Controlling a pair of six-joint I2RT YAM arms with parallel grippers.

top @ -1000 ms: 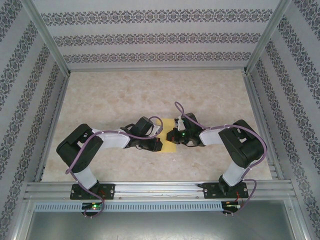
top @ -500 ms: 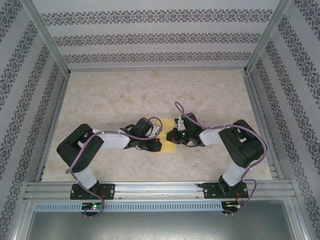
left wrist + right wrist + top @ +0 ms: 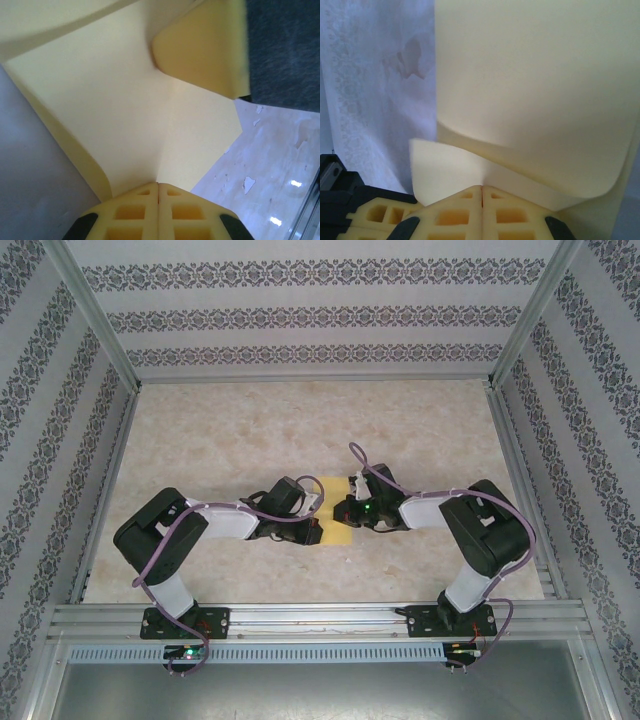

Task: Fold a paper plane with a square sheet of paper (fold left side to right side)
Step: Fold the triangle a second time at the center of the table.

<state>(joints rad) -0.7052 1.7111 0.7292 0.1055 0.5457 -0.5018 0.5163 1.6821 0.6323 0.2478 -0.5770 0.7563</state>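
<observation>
1. Since a second ago, the left arm (image 3: pixel 215 520) has drawn its wrist slightly toward 7 o'clock in the top view. The right arm (image 3: pixel 440 508) has barely shifted, and the square sheet of paper (image 3: pixel 340 532) lies where it was.
2. From above, both wrists cover the fingertips and much of the sheet, and only yellow strips show between them.
3. The left tool (image 3: pixel 158 186) is closed, pinching the sheet at its 9 o'clock side, with a crease running away from the tips.
4. The right tool (image 3: pixel 482 189) is closed on the 3 o'clock edge, where the paper curls.
5. The sheet sits on the tabletop (image 3: pixel 250 430) between the two tools.
</observation>
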